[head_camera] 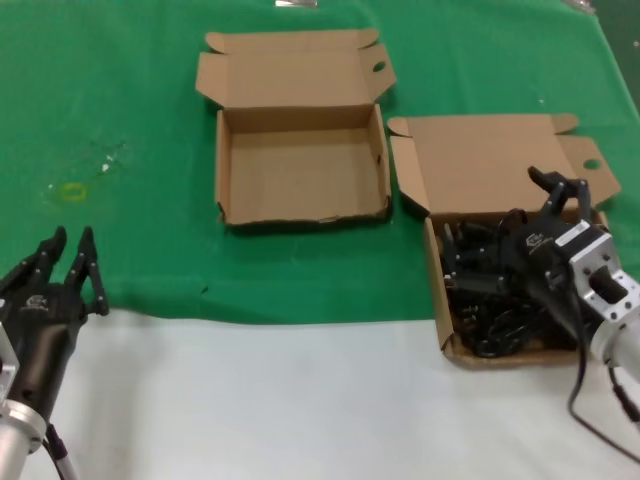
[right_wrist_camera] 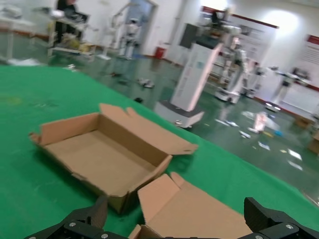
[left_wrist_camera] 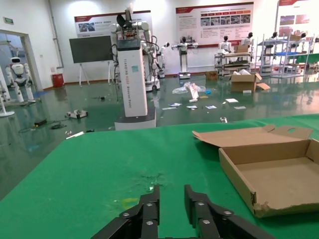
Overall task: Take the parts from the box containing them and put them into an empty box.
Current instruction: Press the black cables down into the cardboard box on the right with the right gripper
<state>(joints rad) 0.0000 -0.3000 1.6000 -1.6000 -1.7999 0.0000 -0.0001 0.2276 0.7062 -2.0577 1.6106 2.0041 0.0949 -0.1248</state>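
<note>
1. Left gripper [head_camera: 68,262] is nearest, low at the robot's left, over the edge where the green cloth [head_camera: 120,100] meets the white counter [head_camera: 300,400]. Its jaws stand a bit apart w/ nothing between them; the left wrist view shows the fingertips [left_wrist_camera: 149,206] close together, a narrow gap only.
2. Right gripper [head_camera: 557,190] is at the robot's right side, above the box containing them [head_camera: 437,262], near this box's far-right part. In the right wrist view the jaws are spread wide, w/ nothing seen between them.
3. The parts [head_camera: 480,285] lie inside that squarish tray as a tangled black heap of cords and plugs. It is hard to say if the gripper touches them; the arm hides part of the heap.
4. The lid of this box [head_camera: 490,160] lies open on the far side, w/ an ear holding an oval hole at its right corner.
5. An empty box [head_camera: 300,170] sits further away and to the left, near but apart from the first box. Its tray shows bare cardboard; its lid is folded back on the far side, small hole near the right corner.
</note>
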